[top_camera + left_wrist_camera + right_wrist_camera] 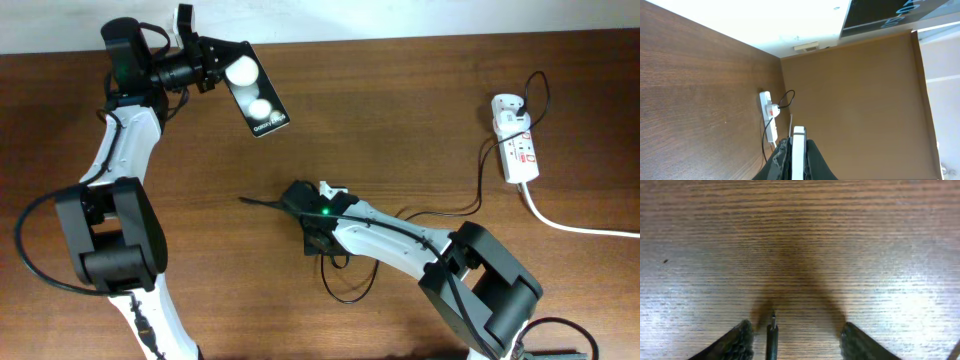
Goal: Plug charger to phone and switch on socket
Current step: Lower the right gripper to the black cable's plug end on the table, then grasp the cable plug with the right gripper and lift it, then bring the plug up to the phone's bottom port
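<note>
Left gripper [222,66] clamps the phone [257,97], its free end slanting toward right gripper [288,202], whose wide-open jaws straddle the charger plug tip [772,330]

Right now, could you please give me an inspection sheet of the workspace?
Surface: brown wood-grain table.
Job's things: phone held up in left pincer; charger plug tip inside right pincer; socket at right, adapter plugged in.
Clutter: nothing seen.
Grippers: left pincer shut on phone; right pincer open.
Cables: black charger cable runs to adapter; thick white cord runs off right.
Surroundings: plain brown panel beyond table.
</note>
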Motion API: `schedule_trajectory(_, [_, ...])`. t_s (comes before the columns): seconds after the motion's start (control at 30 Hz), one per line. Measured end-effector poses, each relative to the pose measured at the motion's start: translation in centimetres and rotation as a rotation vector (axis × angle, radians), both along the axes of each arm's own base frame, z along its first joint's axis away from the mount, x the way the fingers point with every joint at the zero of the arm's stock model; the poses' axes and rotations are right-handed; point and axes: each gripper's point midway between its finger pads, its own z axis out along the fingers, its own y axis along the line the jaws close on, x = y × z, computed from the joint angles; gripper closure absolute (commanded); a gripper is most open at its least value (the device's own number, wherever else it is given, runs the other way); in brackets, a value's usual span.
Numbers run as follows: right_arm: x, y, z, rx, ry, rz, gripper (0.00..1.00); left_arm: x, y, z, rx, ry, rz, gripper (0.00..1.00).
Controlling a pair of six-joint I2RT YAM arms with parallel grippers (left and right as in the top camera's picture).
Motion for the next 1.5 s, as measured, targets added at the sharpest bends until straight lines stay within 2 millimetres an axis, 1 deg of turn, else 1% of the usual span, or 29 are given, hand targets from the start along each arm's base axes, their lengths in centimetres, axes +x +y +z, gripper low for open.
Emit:
schedule_trajectory(0.03, [0.0,0.0,0.0,0.000,-0.001,-0.008,0.60,0.0,0.0,0.0,0.000,0.000,0.000,1.00])
schedule_trajectory(0.13, [-0.4,0.4,0.0,-0.001,-0.001,0.002,0.64,0.0,0.0,0.0,0.000,0.000,0.000,1.00])
schedule_trajectory(0.2, [-0.9,0.4,0.0,-0.010,0.010,0.011,0.68,0.0,0.0,0.0,0.000,0.000,0.000,1.00])
schedule_trajectory(0.23, [-1.0,0.5,0.0,-0.009,0.013,0.013,0.78,0.0,0.0,0.0,0.000,0.000,0.000,1.00])
schedule_trajectory(0.27, [-1.0,0.5,0.0,-0.007,0.016,0.012,0.81,0.0,0.0,0.0,0.000,0.000,0.000,1.00])
schedule_trajectory(0.43, [-1.1,0.5,0.0,-0.006,0.017,0.011,0.88,0.0,0.0,0.0,0.000,0.000,0.000,1.00])
schedule_trajectory(0.47, [-1.1,0.5,0.0,-0.006,0.016,0.010,0.91,0.0,0.0,0.0,0.000,0.000,0.000,1.00])
schedule_trajectory(0.5, [-1.1,0.5,-0.1,-0.005,0.020,0.012,0.96,0.0,0.0,0.0,0.000,0.000,0.000,1.00])
schedule_trajectory(0.6, [-1.5,0.5,-0.1,-0.002,0.037,0.012,0.96,0.0,0.0,0.0,0.000,0.000,0.000,1.00])
schedule_trajectory(0.67, [-2.1,0.0,-0.1,-0.020,0.068,0.013,0.96,0.0,0.0,0.0,0.000,0.000,0.000,1.00])
schedule_trajectory(0.73, [-2.3,0.0,-0.1,0.005,0.106,0.009,0.96,0.0,0.0,0.0,0.000,0.000,0.000,1.00])
schedule_trajectory(0.83, [-0.8,-1.4,0.4,0.133,0.211,-0.055,0.96,0.0,0.1,0.0,0.000,0.001,0.001,1.00])
schedule_trajectory(0.9, [1.3,-2.0,2.0,0.298,0.243,-0.072,0.96,0.1,0.6,0.0,0.000,0.001,0.010,1.00])
schedule_trajectory(0.93, [3.0,-1.8,3.4,0.434,0.237,-0.056,0.96,0.2,0.9,0.0,0.000,0.001,0.017,1.00])
schedule_trajectory(0.97, [4.0,-1.2,4.8,0.568,0.236,-0.016,0.96,0.3,1.3,0.0,0.001,0.000,0.027,1.00])
schedule_trajectory(1.0, [4.5,-0.5,5.8,0.661,0.231,0.022,0.96,0.3,1.4,0.0,0.001,0.000,0.029,1.00])
schedule_trajectory(1.03, [5.0,0.6,7.6,0.791,0.214,0.094,0.96,0.3,1.4,0.0,0.001,0.001,0.029,1.00])
schedule_trajectory(1.1, [5.7,1.9,10.5,0.976,0.173,0.210,0.96,0.2,1.4,0.0,-0.001,0.000,0.021,1.00])
schedule_trajectory(1.13, [6.3,2.6,12.1,1.060,0.123,0.287,0.96,0.1,1.3,0.0,-0.002,0.000,0.018,1.00])
schedule_trajectory(1.17, [6.3,3.3,14.0,1.144,0.094,0.366,0.96,0.0,1.3,0.1,-0.005,-0.001,0.007,1.00])
schedule_trajectory(1.23, [6.3,4.2,16.4,1.252,0.022,0.500,0.96,-0.4,1.1,0.2,-0.011,-0.001,-0.014,1.00])
schedule_trajectory(1.3, [6.4,4.5,17.8,1.300,-0.026,0.571,0.96,-0.6,1.0,0.3,-0.016,-0.002,-0.031,1.00])
schedule_trajectory(1.33, [6.7,4.7,18.3,1.315,-0.056,0.597,0.96,-0.8,1.0,0.3,-0.018,-0.004,-0.040,1.00])
schedule_trajectory(1.37, [7.4,5.0,19.5,1.330,-0.129,0.646,0.96,-1.0,0.9,0.6,-0.022,-0.016,-0.055,1.00])
schedule_trajectory(1.43, [8.1,5.2,20.5,1.348,-0.158,0.645,0.96,-1.0,0.7,1.5,-0.029,-0.059,-0.067,1.00])
schedule_trajectory(1.5, [8.8,5.4,21.9,1.373,-0.186,0.627,0.96,-1.1,0.2,3.8,-0.040,-0.155,-0.083,1.00])
